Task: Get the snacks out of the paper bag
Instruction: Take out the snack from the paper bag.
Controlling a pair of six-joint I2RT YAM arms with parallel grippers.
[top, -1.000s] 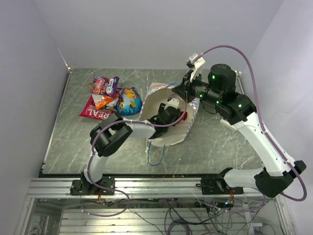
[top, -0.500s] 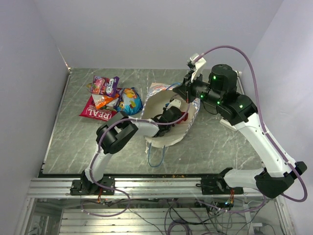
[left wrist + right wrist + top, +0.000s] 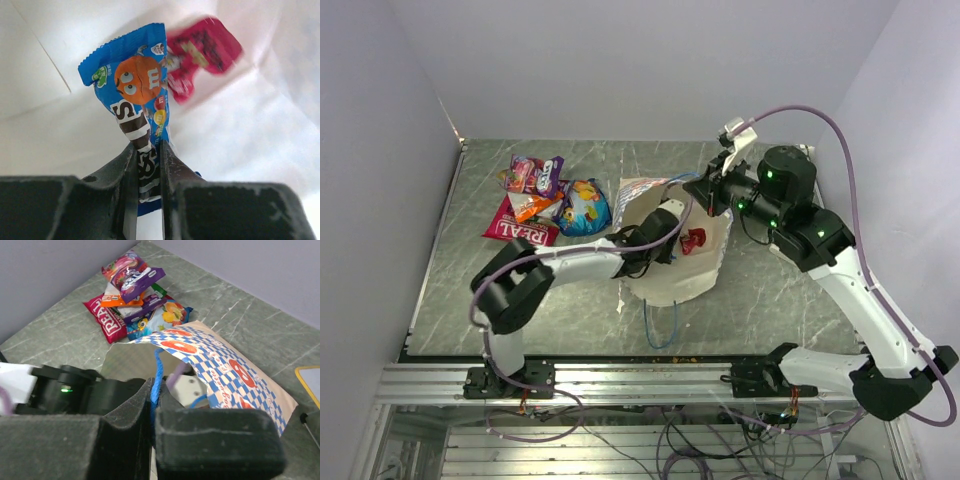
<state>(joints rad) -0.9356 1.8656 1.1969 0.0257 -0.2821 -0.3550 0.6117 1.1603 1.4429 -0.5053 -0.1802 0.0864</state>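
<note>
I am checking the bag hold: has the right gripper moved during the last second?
Yes. In the top view the right gripper, shut on the blue cord handle, has shifted right, away from the snack pile.

A blue packet (image 3: pixel 136 92), a red candy (image 3: pixel 202 47), blue-and-white checkered paper bag (image 3: pixel 227 371).

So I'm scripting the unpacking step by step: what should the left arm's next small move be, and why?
Probably pull the left fingers back out of the paper bag toward the pile of packets: they are shut on the blue packet, the right fingers grip the cord handle, lifting the bag's mouth, and a red candy lies inside.
</note>
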